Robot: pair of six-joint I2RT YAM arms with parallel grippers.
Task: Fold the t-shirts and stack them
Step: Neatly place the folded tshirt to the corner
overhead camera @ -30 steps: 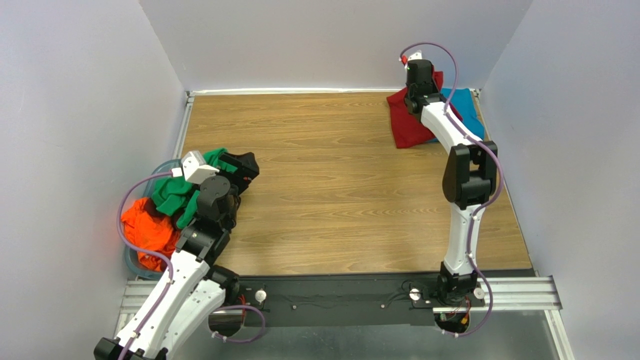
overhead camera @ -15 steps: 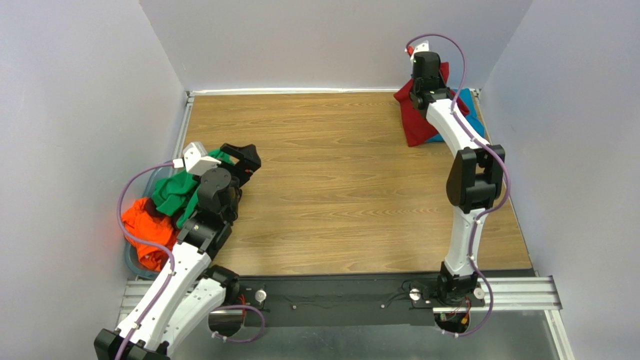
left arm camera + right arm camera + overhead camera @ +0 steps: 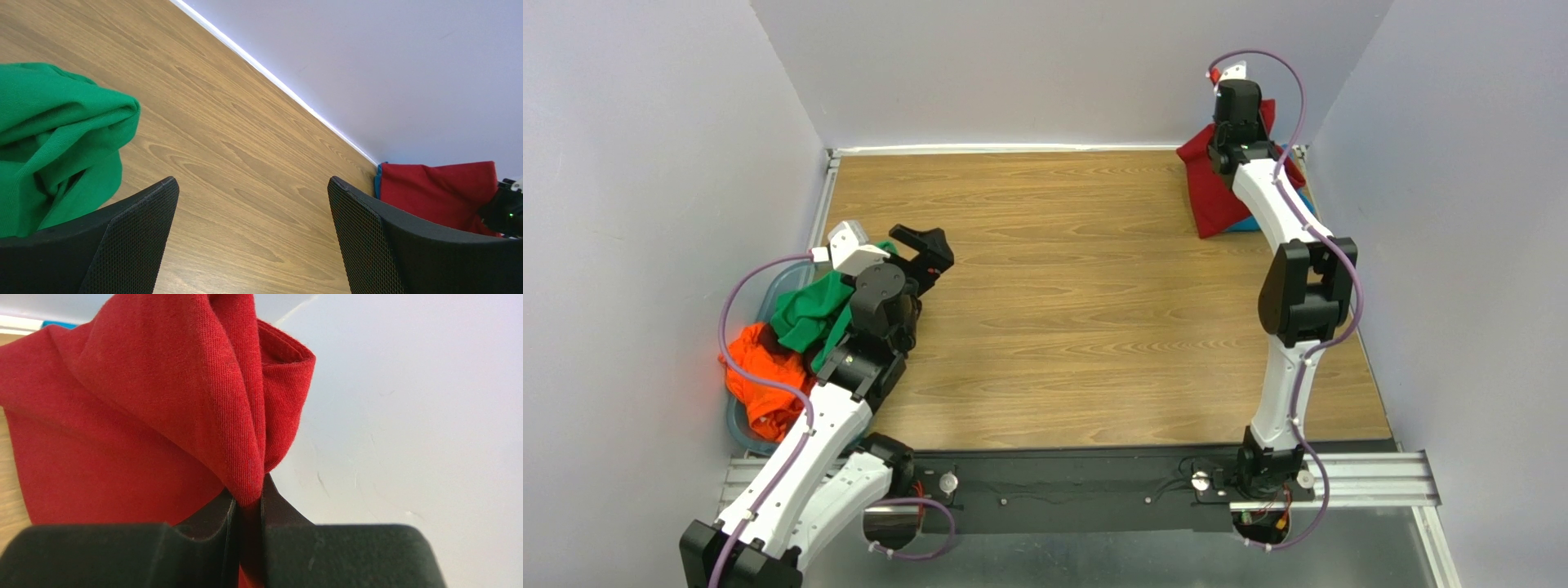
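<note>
The right gripper (image 3: 248, 505), clamped on a fold of the dark red t-shirt (image 3: 153, 404), holds it raised at the table's (image 3: 1075, 306) far right corner for stacking; the left gripper (image 3: 922, 245) hangs wide open, empty, near the table's left edge.

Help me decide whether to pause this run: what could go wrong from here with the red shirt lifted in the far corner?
1. The right gripper pinches only a narrow fold of the dark red shirt in its jaws; lifted, the cloth might slip out.
2. It works close to the wall with the arm stretched far; a further reach could hit it.
3. The shirt hangs bunched, so it may land crumpled rather than flat.
</note>
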